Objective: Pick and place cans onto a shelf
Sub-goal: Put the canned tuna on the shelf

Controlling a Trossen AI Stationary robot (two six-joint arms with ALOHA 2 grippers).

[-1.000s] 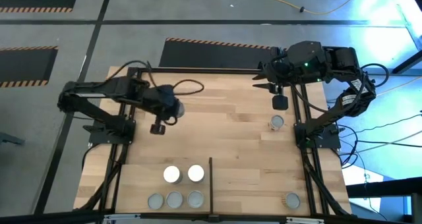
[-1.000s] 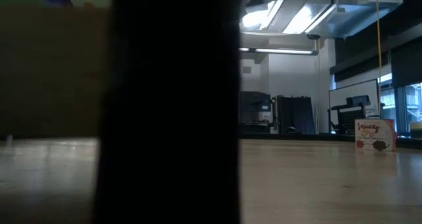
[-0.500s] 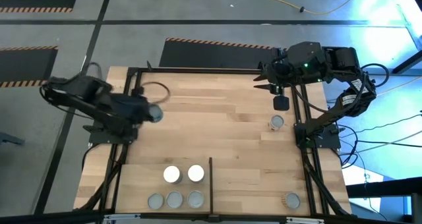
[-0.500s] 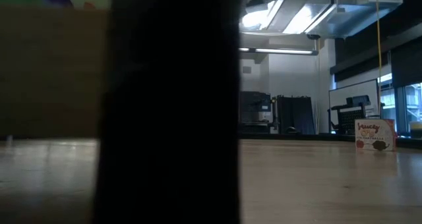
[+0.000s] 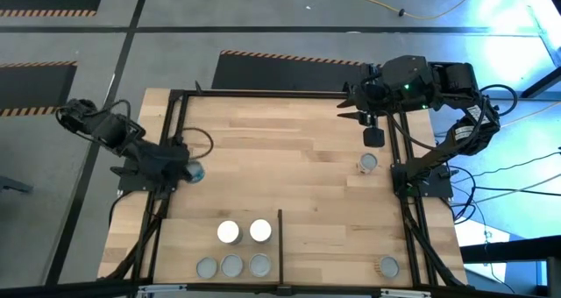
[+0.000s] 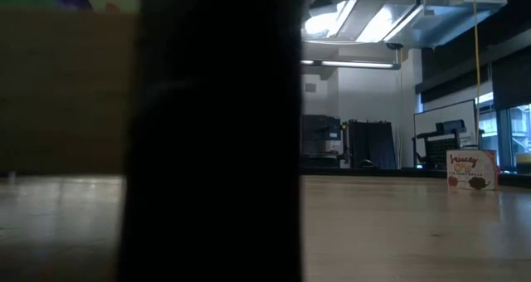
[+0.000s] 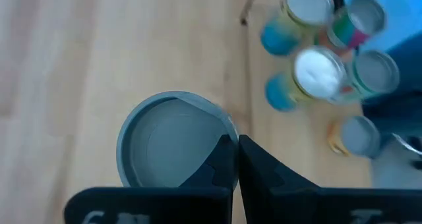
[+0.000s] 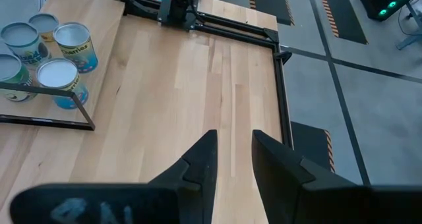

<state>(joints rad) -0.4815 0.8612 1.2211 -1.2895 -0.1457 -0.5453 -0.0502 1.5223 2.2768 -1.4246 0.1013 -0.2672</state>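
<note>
From above, the left gripper [image 5: 191, 170] sits at the left edge of the pale planked wooden tabletop [image 5: 289, 149], its arm folded back over the black frame rail. A blue-sided can [image 5: 195, 170] shows at its tip. The right gripper [image 5: 373, 137] hangs over the far right part of the tabletop. Below it, a lone grey-topped can [image 5: 367, 163] stands beside the right rail. Along the near edge lies the shelf [image 5: 324, 245], a pale wooden board split by a thin black divider bar [image 5: 280, 237]. Left of the bar stand two white-topped cans [image 5: 244, 232] with three grey-topped cans [image 5: 231, 266] in front of them. Right of the bar stands a single grey-topped can [image 5: 388, 266].

At tabletop level, a broad dark upright shape [image 6: 211, 133] fills the middle of the scene. A small red and white carton [image 6: 471, 169] stands on the far right of the wooden surface. Neither gripper can be told apart here.

Past the left wrist, the jaws are clenched together, the dark fingers [image 7: 254, 168] meeting over the rim of a grey-topped metal can [image 7: 173, 148]. They pinch it. The clustered cans [image 7: 330, 53] on the shelf show beyond, well apart from it.

Past the right wrist, the jaws stand released, the two dark fingers [image 8: 198, 165] parted over bare planks with nothing between them. The shelf's cans [image 8: 46, 59] cluster behind the black frame bar [image 8: 46, 122].
</note>
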